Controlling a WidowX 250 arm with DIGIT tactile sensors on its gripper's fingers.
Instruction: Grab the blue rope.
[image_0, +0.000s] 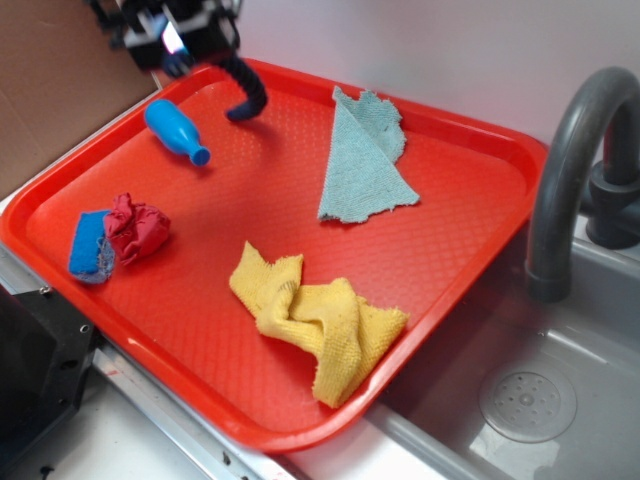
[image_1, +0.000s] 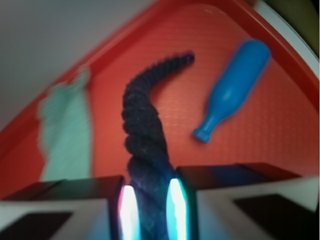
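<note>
The blue rope (image_0: 245, 88) is a thick, dark navy twisted cord hanging in a curve above the far left of the red tray (image_0: 470, 140). My gripper (image_0: 178, 38) is at the top left of the exterior view, lifted over the tray's back corner and shut on the rope's upper end. In the wrist view the rope (image_1: 145, 130) runs up from between the two lit fingers (image_1: 175, 207) of the gripper (image_1: 149, 210), its free tip curling toward the tray floor.
A bright blue bottle-shaped toy (image_0: 176, 130) lies just below the rope. A teal cloth (image_0: 362, 160), a yellow cloth (image_0: 320, 320), a red crumpled cloth (image_0: 136, 228) and a blue sponge block (image_0: 90, 245) lie on the tray. A grey faucet (image_0: 570, 170) and sink (image_0: 525, 400) are at the right.
</note>
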